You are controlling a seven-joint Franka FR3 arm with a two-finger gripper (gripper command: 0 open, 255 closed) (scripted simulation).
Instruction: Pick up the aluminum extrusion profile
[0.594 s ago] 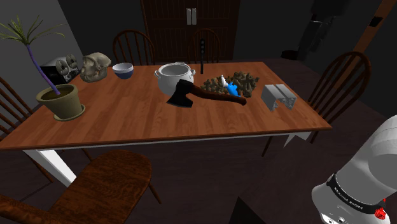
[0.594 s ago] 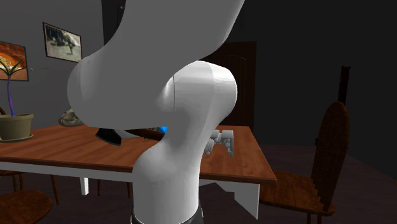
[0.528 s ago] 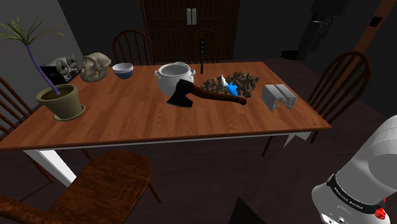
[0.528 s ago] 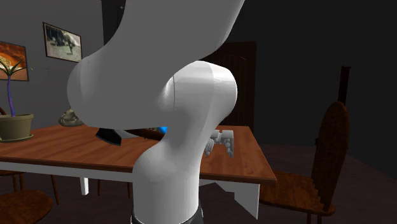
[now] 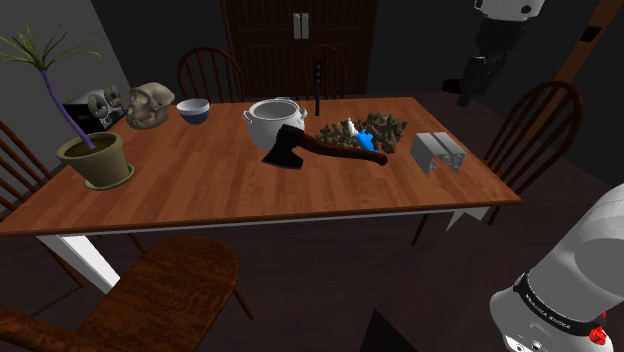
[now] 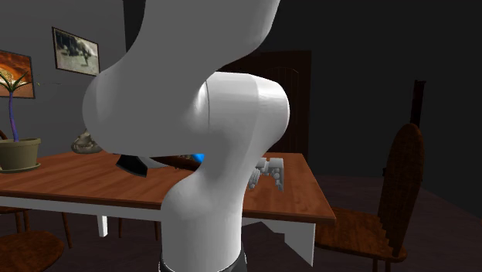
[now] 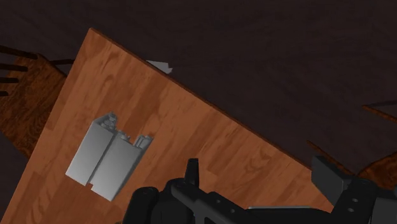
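1. Setting: a dim dining room with a dark cabinet at the back. A wooden counter stands in the middle, ringed by chairs.
2. The fingers stand apart and open, with nothing between them.
3. In the wrist view they look down on the counter's corner region. The grey aluminium extrusion profile lies flat off to one side of them, outside the gap.
4. In the shoulder view the profile sits near the counter's right end, apart from the brown clutter beside it. The hand hangs high above and beyond that end, well clear of the profile.
5. Change noted: the arm has moved within the last half second. Its upper link has shifted in the second exterior view, and the hand has altered position at the shoulder view's upper right.
6. No change noted: the profile, the hatchet and the white pot lie where they were.
7. Assessment: the approach has begun and no grasp has been attempted. The hand probably needs to centre over the profile, turn so the open gap spans its narrower width, and then descend.
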